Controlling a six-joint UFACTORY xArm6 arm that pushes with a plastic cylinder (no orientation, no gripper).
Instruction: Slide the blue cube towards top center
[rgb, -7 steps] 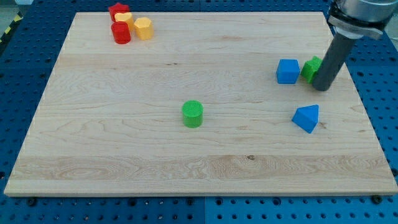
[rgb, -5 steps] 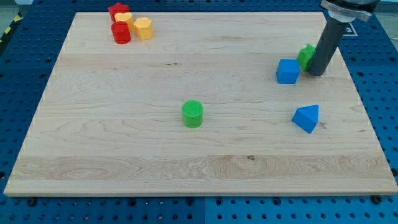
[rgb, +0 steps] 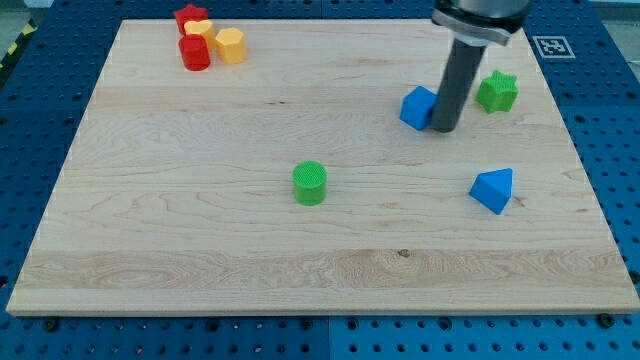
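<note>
The blue cube (rgb: 417, 107) sits on the wooden board (rgb: 200, 200) right of centre in the upper half. My tip (rgb: 444, 128) touches the cube's right side; the dark rod hides part of that side. A green star block (rgb: 497, 92) lies to the right of the rod, apart from it.
A blue triangular block (rgb: 493, 189) lies at the lower right. A green cylinder (rgb: 310, 183) stands near the board's centre. At the top left are a red cylinder (rgb: 194, 53), a red block (rgb: 189, 17), and two yellow blocks (rgb: 231, 45) clustered together.
My tip moved left and slightly up, passing the green star and pushing the blue cube left and upward. The green star shifted a little up and left.
</note>
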